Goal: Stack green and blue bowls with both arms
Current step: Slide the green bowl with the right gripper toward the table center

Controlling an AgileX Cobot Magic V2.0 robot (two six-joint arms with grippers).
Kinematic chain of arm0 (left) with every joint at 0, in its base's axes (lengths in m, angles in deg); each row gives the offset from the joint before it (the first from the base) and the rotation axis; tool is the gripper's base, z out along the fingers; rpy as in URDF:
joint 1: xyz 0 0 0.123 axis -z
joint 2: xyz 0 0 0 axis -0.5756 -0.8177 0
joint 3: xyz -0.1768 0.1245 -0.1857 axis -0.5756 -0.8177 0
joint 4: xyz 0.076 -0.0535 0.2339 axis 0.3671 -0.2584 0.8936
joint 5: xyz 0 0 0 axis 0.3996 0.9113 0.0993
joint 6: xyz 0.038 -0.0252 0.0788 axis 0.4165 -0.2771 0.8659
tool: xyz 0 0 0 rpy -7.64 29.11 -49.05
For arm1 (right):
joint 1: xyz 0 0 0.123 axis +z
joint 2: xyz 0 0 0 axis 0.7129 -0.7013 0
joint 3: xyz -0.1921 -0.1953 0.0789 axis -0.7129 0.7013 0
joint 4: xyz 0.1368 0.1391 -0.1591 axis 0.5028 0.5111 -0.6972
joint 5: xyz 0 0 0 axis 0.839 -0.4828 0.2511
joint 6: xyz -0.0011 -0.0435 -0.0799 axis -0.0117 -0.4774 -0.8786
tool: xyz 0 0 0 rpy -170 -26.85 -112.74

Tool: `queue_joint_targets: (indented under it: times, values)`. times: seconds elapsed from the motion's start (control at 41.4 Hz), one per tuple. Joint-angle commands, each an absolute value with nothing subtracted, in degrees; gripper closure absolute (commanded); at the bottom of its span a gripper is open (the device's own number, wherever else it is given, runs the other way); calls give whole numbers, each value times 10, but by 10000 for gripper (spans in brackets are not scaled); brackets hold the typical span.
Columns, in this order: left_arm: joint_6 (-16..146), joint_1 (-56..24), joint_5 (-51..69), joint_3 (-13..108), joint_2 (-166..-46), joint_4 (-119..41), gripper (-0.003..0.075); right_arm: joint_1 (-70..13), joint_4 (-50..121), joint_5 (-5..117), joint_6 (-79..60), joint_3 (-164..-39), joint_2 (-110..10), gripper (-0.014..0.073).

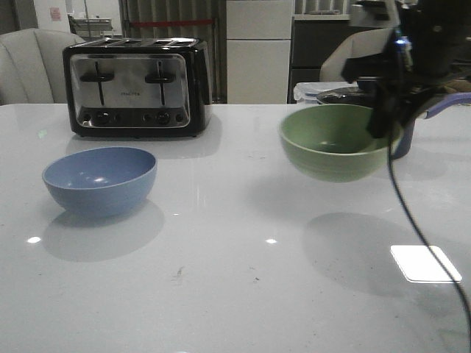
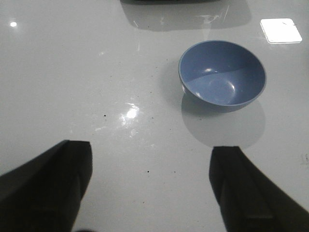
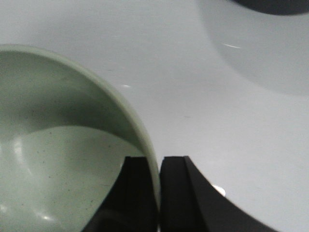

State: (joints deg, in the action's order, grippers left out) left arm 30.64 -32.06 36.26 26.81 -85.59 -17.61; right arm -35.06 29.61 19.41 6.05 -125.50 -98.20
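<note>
Two bowls are seen in the front view: the blue bowl (image 1: pixel 99 180) is set on the table (image 1: pixel 221 279), well apart from the green bowl (image 1: pixel 338 142), which is held off the table by the right gripper (image 1: pixel 384 121), its shadow cast below. Left wrist view: the left gripper (image 2: pixel 149 188) is spread wide, nothing between the jaws, the blue bowl (image 2: pixel 222 76) ahead of them. Right wrist view: the green bowl (image 3: pixel 58 159) rim is pinched between the jaws of the right gripper (image 3: pixel 158 191).
</note>
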Motion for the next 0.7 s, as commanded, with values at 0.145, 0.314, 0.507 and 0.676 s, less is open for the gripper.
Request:
queue_joint_targets:
  times: [0.145, 0.314, 0.507, 0.676]
  values:
    - [307, -317, 323, 284, -859, -179, 161, -260, 326, 217, 43, -1274, -993, 571]
    - [307, -317, 323, 284, -859, -179, 161, -227, 329, 237, 43, -1273, -1031, 552]
    - [307, -317, 323, 284, -859, -179, 161, -220, 334, 241, 43, -1273, -1035, 287]
    - [307, -317, 323, 284, -859, -179, 161, -219, 333, 251, 42, -1271, -1005, 189]
